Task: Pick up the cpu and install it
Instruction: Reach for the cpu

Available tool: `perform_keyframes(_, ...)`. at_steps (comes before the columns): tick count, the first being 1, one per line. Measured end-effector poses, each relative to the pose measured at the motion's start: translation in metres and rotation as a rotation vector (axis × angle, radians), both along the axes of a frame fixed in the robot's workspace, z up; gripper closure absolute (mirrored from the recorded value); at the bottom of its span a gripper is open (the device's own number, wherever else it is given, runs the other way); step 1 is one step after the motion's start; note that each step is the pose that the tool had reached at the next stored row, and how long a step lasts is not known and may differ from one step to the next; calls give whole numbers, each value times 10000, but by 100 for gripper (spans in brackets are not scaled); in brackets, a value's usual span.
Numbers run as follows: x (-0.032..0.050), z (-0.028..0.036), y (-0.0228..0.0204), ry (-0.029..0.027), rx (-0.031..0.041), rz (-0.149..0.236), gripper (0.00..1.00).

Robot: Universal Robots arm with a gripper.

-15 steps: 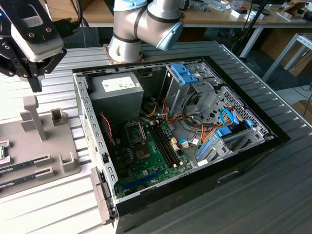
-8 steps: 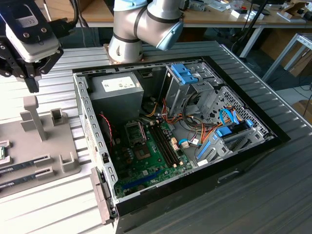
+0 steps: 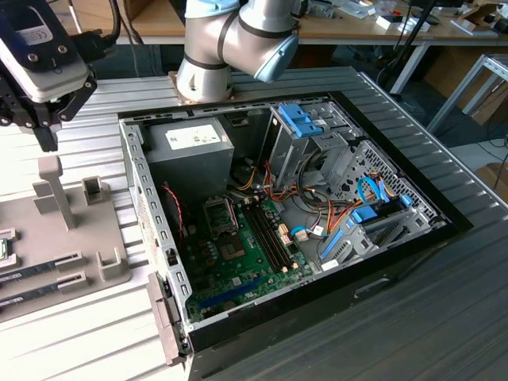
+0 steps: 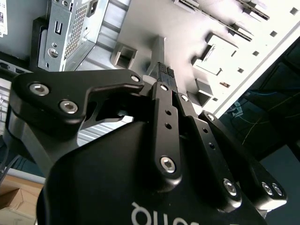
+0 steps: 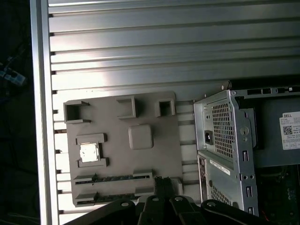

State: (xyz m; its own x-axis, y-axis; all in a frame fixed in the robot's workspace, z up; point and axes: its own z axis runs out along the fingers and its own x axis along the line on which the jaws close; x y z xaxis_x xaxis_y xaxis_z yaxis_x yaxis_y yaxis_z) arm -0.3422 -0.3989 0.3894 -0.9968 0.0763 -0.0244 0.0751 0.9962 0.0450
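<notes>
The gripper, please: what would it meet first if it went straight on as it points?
The gripper would probably meet the grey holder by the memory sticks, not the cpu; depth is unclear.

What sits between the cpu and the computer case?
In the first wrist view, a raised grey square block on the tray lies between the cpu and the case.

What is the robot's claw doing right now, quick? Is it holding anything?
The gripper: closed, holding nothing. The cpu lies in its slot on the grey tray.
</notes>
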Motion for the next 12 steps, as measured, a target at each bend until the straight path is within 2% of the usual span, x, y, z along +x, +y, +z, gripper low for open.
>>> perform_keyframes(12,-108,-1,0,0,0,0,89)
